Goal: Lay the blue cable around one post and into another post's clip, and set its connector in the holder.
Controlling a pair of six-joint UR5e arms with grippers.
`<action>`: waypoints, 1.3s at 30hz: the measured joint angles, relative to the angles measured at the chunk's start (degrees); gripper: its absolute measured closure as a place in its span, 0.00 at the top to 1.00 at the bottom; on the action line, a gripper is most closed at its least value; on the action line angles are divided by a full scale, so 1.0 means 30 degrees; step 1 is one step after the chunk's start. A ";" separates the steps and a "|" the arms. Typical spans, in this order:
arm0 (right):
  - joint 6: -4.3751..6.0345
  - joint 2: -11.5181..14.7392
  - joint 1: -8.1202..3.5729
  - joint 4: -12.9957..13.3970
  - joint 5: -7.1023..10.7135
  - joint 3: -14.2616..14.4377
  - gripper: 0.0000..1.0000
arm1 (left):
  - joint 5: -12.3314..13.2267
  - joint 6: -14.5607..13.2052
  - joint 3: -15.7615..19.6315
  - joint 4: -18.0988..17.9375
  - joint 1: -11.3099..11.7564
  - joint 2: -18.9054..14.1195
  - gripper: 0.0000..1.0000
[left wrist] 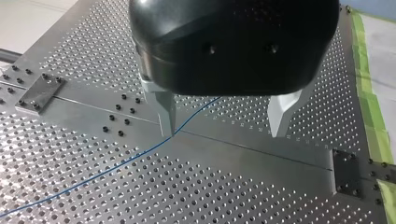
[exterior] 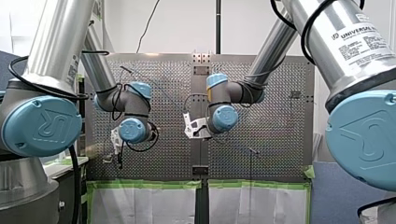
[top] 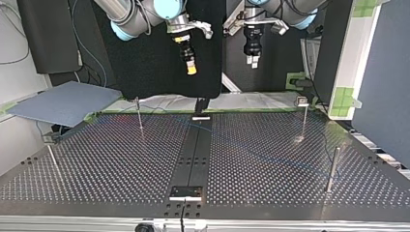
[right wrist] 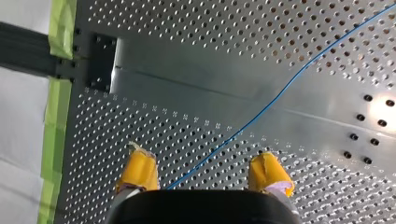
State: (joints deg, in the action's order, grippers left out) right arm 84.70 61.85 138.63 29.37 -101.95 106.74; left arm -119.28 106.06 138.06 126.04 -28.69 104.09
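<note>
A: Well, both arms hover high over the table, and neither one holds a thing. On the left end effector the metal fingers are spread wide with nothing between them.

B: Same story on the right end effector: yellow pads apart, empty.

A: And the blue cable?

B: It lies flat and loose on the table. Under the right end effector it runs through the gap between the pads and off ahead on a diagonal. Under the left one it passes just by the tip of one finger, then trails away to the side.

A: Is any of it around a post?

B: I can't tell. From across the table the cable is too faint near the posts. I can't find the connector either.

A: Then I'd call this the very end, the arms drawn back.

B: Agreed. The arms, I'd say, stay where they are.
</note>
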 joint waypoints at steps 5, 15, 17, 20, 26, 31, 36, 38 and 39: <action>0.0072 -0.0001 0.0042 0.0195 0.0301 0.0014 1.00 | 0.0097 0.0030 0.0003 0.0054 0.0005 0.0000 0.98; 0.0074 0.0000 0.0064 0.0260 0.0347 0.0007 1.00 | 0.0109 0.0035 0.0001 0.0032 0.0007 0.0000 0.98; 0.0075 -0.0001 0.0064 0.0261 0.0348 0.0008 1.00 | 0.0109 0.0035 0.0000 0.0032 0.0007 0.0000 0.98; 0.0075 0.0000 0.0064 0.0261 0.0347 0.0006 1.00 | 0.0109 0.0035 0.0000 0.0032 0.0007 -0.0001 0.98; 0.0075 0.0000 0.0064 0.0260 0.0348 0.0006 1.00 | 0.0109 0.0035 0.0000 0.0032 0.0007 0.0000 0.98; 0.0075 -0.0001 0.0064 0.0261 0.0348 0.0007 1.00 | 0.0109 0.0035 0.0000 0.0032 0.0007 0.0001 0.98; 0.0074 -0.0001 0.0064 0.0262 0.0347 0.0007 1.00 | 0.0109 0.0035 0.0000 0.0032 0.0007 0.0000 0.98; 0.0074 0.0000 0.0064 0.0262 0.0348 0.0006 1.00 | 0.0109 0.0035 0.0000 0.0031 0.0006 0.0000 0.98; 0.0075 0.0000 0.0065 0.0261 0.0347 0.0007 1.00 | 0.0110 0.0035 0.0000 0.0032 0.0007 0.0000 0.98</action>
State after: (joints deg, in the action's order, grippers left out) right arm 84.92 61.85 138.83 30.16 -100.91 106.76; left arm -118.96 106.17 138.05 126.13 -28.67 104.09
